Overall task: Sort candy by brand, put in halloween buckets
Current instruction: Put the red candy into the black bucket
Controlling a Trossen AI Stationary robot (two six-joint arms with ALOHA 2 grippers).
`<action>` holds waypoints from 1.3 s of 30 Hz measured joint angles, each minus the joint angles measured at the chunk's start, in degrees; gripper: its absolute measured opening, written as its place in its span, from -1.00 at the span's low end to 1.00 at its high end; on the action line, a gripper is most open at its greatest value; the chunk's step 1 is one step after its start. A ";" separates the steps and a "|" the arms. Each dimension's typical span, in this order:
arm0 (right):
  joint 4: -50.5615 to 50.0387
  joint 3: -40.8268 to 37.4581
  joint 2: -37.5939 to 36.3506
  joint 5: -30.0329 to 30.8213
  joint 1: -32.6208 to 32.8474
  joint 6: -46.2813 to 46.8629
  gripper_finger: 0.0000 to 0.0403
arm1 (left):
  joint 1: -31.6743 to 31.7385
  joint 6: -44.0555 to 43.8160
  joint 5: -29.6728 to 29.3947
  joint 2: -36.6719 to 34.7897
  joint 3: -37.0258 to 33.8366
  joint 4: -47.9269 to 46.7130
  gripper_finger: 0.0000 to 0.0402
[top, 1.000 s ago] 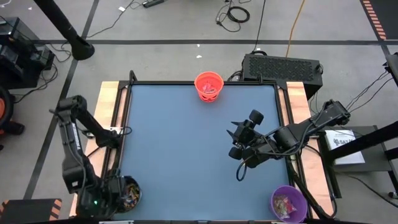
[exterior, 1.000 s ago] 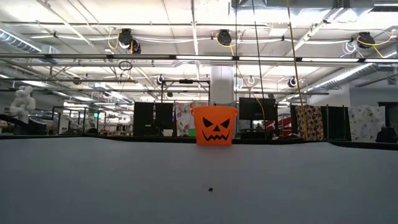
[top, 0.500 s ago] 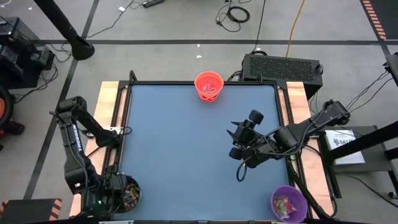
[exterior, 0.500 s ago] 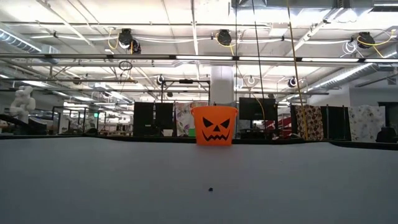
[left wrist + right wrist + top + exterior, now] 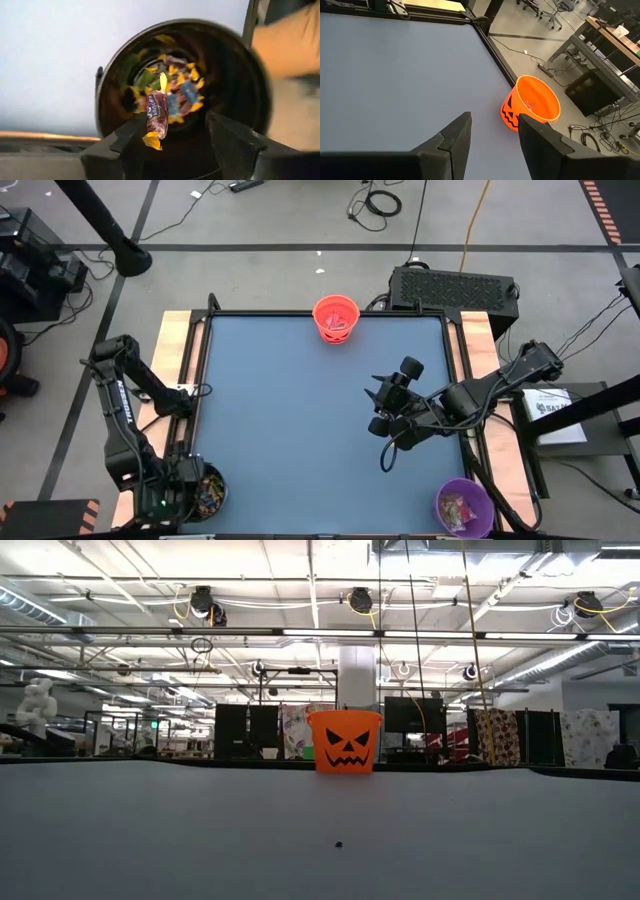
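On the blue-grey table [image 5: 300, 420] we see the black bucket [image 5: 240, 90] beneath the left gripper [image 5: 170, 135], jaws wide; a purple-wrapped candy [image 5: 156, 116] between them, writing illegible; the right gripper [image 5: 492, 132], jaws parted, empty.

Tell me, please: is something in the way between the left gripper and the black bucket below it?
Nothing visible is. The left gripper hangs directly over the black bucket, fingers open. One wrapped candy shows between the fingers above the bucket's mouth; whether it touches a finger is unclear. More candy lies inside. The right gripper waits mid-table.
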 joint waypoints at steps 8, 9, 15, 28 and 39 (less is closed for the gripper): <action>-0.02 0.00 0.00 0.00 -0.02 0.00 -0.23 | -0.15 12.38 0.30 0.57 0.00 -2.00 0.02; -0.02 0.00 0.00 0.00 0.00 0.00 -0.23 | -0.04 12.39 0.33 0.57 0.00 -2.28 0.02; 0.00 0.00 0.00 -0.01 0.00 0.00 -0.23 | 0.39 10.78 0.39 0.57 0.02 -5.80 0.02; 0.00 0.00 0.00 -0.03 0.00 0.00 -0.23 | 0.33 10.57 -1.28 0.57 0.02 -8.85 0.02; 0.00 0.00 0.00 -0.08 -0.01 0.00 -0.23 | 0.34 6.21 -1.29 2.49 0.04 -7.73 0.02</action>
